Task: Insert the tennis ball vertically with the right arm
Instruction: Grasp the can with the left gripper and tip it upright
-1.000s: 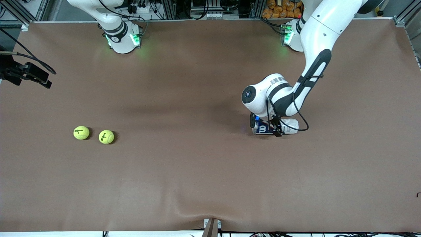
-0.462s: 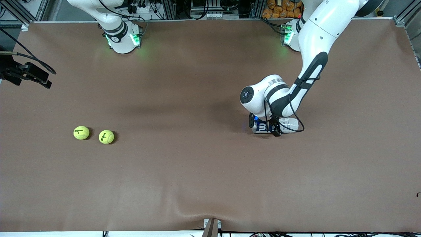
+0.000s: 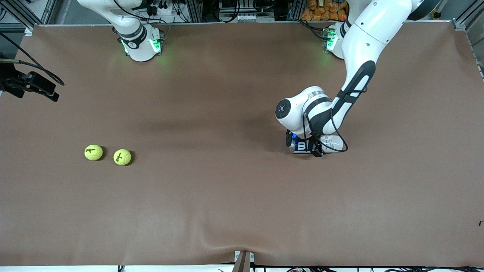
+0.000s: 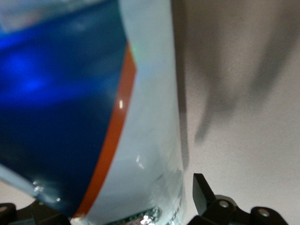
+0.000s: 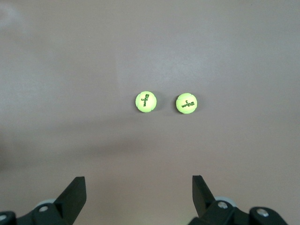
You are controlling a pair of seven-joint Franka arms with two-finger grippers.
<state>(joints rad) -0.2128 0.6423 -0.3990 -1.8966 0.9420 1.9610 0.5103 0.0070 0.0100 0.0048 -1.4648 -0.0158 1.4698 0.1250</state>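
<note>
Brown table covering [image 3: 227, 196] spans the whole work surface, wrinkled at the edge nearest the front camera; metal framing and cabling line the robots' end.

Left arm [image 3: 359, 56] reaches down to mid-table. Left gripper [image 3: 304, 146] has its fingers spread around a clear tennis ball can [image 3: 315, 145] lying on the table, label blue with an orange stripe [image 4: 110, 145] and a white "B".

Right arm [image 3: 128, 30] waits, raised. Right gripper [image 5: 138, 199] hangs high over the balls, fingers spread, empty.

Two yellow-green tennis balls [image 3: 122, 157] [image 3: 93, 152] rest side by side toward the right arm's end, apart, each printed "Wilson 3" [image 5: 146, 101].
</note>
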